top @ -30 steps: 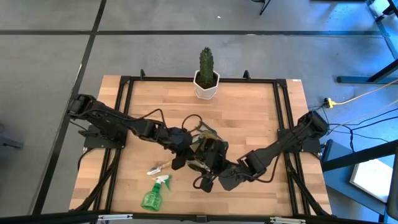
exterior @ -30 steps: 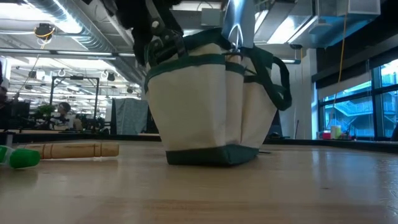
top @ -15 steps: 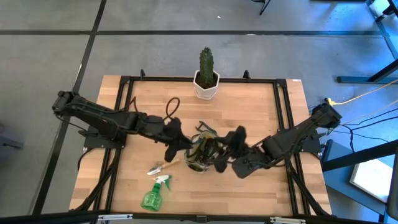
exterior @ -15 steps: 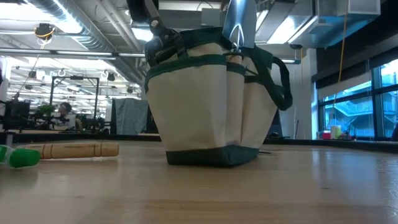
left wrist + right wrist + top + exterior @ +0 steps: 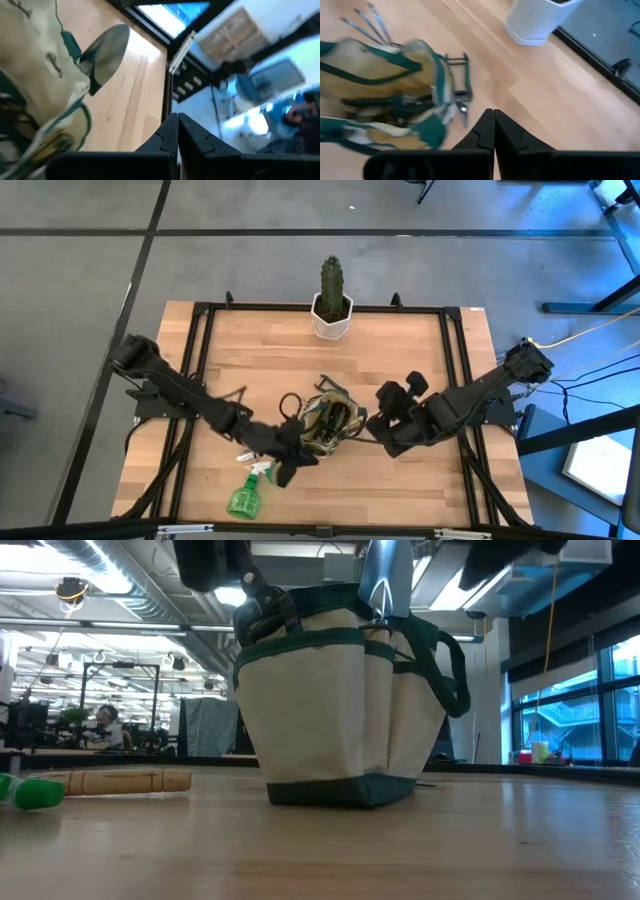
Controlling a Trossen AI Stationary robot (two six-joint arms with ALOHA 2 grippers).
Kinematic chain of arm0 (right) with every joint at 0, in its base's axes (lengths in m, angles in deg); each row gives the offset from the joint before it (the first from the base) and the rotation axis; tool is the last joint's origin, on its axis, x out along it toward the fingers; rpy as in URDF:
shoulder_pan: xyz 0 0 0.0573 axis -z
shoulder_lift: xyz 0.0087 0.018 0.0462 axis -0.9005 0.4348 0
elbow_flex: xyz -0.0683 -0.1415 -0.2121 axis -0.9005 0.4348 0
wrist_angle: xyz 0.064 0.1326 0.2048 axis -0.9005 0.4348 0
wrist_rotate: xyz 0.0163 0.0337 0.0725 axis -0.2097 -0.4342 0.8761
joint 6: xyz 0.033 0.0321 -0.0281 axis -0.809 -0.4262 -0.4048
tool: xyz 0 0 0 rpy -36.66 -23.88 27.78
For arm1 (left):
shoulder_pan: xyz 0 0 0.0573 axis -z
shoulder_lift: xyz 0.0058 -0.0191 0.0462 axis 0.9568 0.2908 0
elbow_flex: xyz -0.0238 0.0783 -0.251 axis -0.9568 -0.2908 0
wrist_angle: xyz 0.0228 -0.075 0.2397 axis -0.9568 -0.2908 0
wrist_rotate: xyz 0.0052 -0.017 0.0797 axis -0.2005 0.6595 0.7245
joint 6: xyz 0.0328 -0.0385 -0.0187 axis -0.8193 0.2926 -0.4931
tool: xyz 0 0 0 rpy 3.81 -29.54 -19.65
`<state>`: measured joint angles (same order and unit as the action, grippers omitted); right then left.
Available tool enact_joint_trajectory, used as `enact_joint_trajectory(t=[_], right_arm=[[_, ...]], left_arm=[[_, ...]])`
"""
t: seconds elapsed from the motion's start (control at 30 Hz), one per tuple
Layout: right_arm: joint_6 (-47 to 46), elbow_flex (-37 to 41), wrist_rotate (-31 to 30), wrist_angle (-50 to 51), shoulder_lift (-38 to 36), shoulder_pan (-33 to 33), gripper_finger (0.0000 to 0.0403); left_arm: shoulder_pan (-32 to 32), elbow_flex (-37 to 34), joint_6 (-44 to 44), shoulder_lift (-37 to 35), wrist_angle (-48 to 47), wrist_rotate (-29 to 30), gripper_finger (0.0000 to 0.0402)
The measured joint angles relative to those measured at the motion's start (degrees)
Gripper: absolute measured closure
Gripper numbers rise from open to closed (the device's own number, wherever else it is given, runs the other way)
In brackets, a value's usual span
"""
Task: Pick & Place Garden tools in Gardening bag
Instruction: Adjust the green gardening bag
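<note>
The gardening bag (image 5: 330,425) stands upright on its base mid-table, tan with green trim (image 5: 345,710). A silver trowel blade (image 5: 385,575), fork tines (image 5: 370,25) and dark shears (image 5: 460,95) stick out of it. A wooden-handled trowel (image 5: 255,450) and the green spray bottle (image 5: 243,498) lie on the table to the bag's near left. My left gripper (image 5: 287,468) hangs shut above the table between bag and bottle, holding nothing (image 5: 176,131). My right gripper (image 5: 383,420) is shut and empty just right of the bag (image 5: 492,125).
A cactus in a white pot (image 5: 332,305) stands at the table's far edge, behind the bag. Black frame rails (image 5: 455,380) run along the table's sides. Bare wood lies to the bag's right and far left.
My left gripper has swung from the bag's far-left side toward the near edge and now hangs near the spray bottle. My right gripper has drawn back from the bag's near side to its right side. The bag and the tools on the table have stayed put.
</note>
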<state>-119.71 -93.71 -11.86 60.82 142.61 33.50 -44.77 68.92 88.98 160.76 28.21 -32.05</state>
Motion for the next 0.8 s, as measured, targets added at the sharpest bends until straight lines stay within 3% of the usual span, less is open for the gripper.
enact_joint_trajectory(t=[0.1,0.23,0.4,0.53,0.67,0.8], right_arm=[[3.8,4.9,1.8,-3.9,-2.4,0.7,0.0401],[13.0,14.7,6.6,-19.8,-8.6,0.8,0.0401],[22.4,28.6,14.3,-40.7,-17.5,2.3,0.0402],[25.5,35.4,18.3,-47.4,-21.8,5.6,0.0402],[28.4,39.0,18.6,-49.1,-23.4,10.7,0.0402],[33.0,42.6,26.1,-58.1,-23.6,17.8,0.0402]], left_arm=[[1.2,2.0,3.0,4.3,0.9,4.8,0.04],[3.0,9.2,3.3,8.2,-1.7,11.2,0.04],[5.2,20.8,5.1,13.0,-17.1,16.9,0.04],[7.2,28.5,10.2,16.3,-28.6,21.0,0.04],[8.9,29.7,18.3,18.3,-33.8,22.8,0.04],[9.8,29.7,22.7,20.2,-34.9,25.0,0.04]])
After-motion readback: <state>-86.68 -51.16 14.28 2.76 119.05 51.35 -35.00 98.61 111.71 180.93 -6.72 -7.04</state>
